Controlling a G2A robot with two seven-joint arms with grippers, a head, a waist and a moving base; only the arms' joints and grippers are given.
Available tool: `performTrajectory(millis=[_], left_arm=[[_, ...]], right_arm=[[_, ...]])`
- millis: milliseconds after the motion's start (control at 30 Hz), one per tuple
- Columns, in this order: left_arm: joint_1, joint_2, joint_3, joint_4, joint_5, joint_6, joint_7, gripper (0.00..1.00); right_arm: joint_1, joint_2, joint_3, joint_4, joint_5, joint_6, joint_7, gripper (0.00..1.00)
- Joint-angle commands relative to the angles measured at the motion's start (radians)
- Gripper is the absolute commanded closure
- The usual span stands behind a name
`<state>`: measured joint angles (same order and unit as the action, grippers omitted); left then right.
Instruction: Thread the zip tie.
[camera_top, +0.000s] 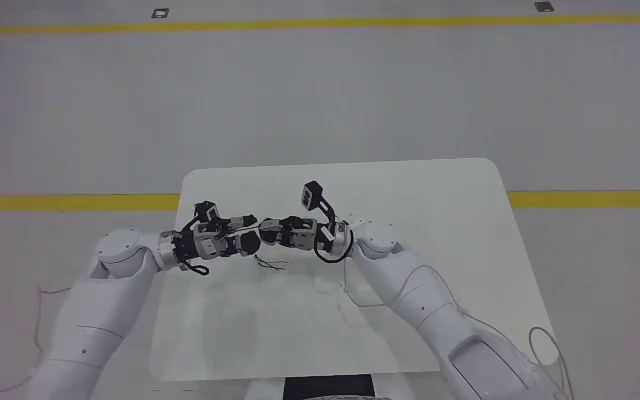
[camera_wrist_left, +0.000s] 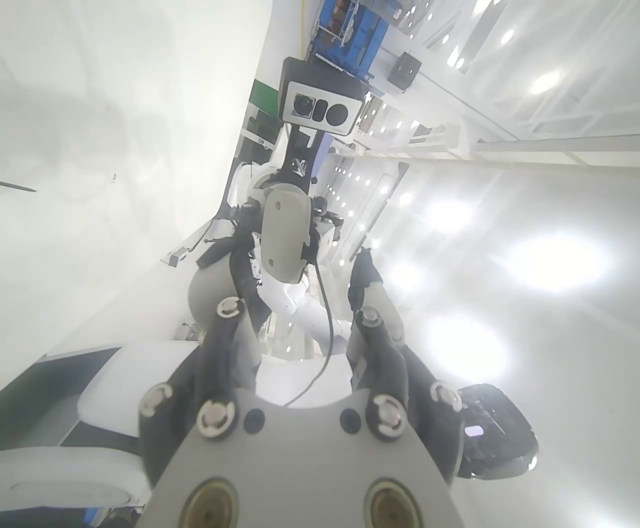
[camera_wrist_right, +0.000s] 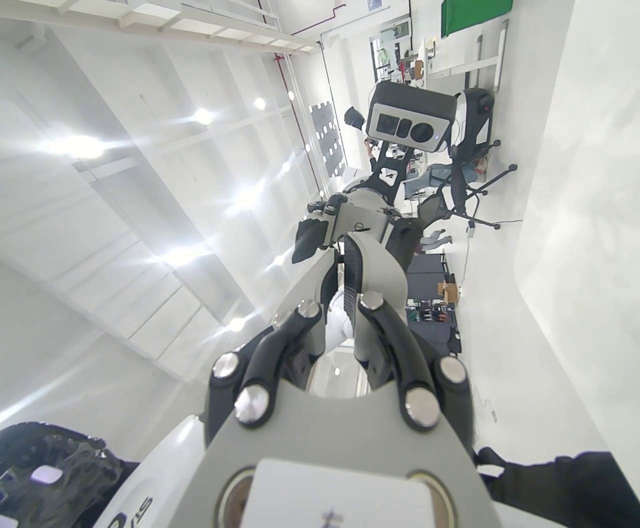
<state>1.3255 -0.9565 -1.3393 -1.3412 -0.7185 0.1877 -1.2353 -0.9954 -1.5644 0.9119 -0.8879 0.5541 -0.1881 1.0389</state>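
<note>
Zip tie (camera_top: 270, 262), the thin dark strand as best I can judge, sits just robot-side of where your arms meet over table (camera_top: 420, 200)
Left gripper (camera_wrist_left: 300, 270) fingers half open; right gripper (camera_wrist_right: 340, 250) fingers pressed together, can't tell if pinching anything. Strand's long axis runs roughly along the arm line, right gripper slightly nearer; lying or hanging unclear

Top view: overhead, facing down, table (camera_top: 440, 200) mid-range, arms at 7 and 5 o'clock. Wrist views: close behind left gripper (camera_wrist_left: 300, 255), right gripper (camera_wrist_right: 340, 270), facing each other; all share meeting spot.
</note>
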Motion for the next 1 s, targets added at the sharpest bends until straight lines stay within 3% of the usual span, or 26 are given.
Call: performTrajectory(millis=[0,967], left_arm=[[0.000,0.001,0.002,0.000,-0.001,0.000,0.002,0.64],[-0.012,0.015,0.026,0.010,-0.022,-0.009,0.018,0.89]], right_arm=[[0.000,0.000,-0.001,0.001,0.001,0.001,0.000,1.00],[0.011,-0.001,-0.020,0.009,0.004,0.005,0.001,1.00]])
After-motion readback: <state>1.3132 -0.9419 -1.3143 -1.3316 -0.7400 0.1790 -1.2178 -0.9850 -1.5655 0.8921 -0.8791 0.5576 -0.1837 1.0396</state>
